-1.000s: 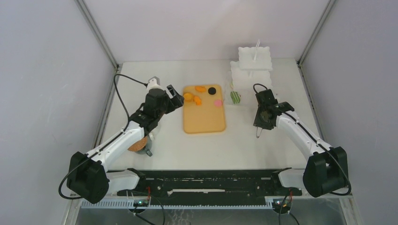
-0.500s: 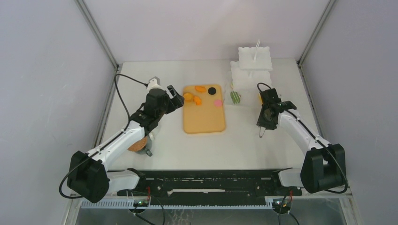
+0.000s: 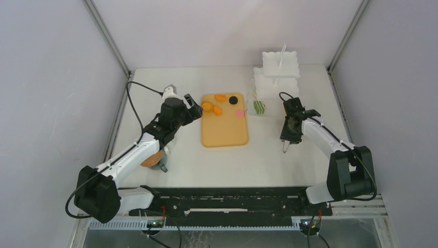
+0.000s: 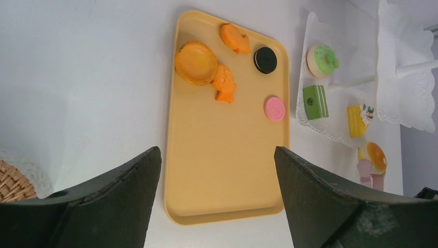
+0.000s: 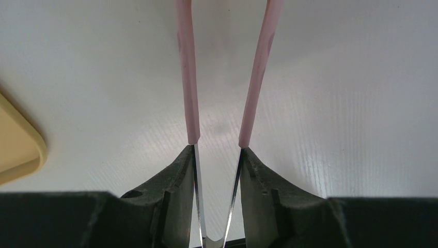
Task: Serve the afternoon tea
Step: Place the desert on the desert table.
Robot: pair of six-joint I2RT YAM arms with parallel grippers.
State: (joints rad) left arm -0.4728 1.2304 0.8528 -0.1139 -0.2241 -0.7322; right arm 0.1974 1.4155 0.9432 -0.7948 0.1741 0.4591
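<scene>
While my right jaws clamp the pink tongs [image 5: 187,77], blades running straight ahead over the tabletop [image 5: 351,103], the pastries [image 3: 212,108] sit on the board [image 3: 224,135] to their left; my left jaws, spread wide, face them from nearer.

White table [image 3: 268,155]; pale grey walls [image 3: 51,77]; metal corner posts [image 3: 106,36]; even light

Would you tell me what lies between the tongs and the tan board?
Nothing: the right wrist view shows only bare table between the tongs and the board.
</scene>
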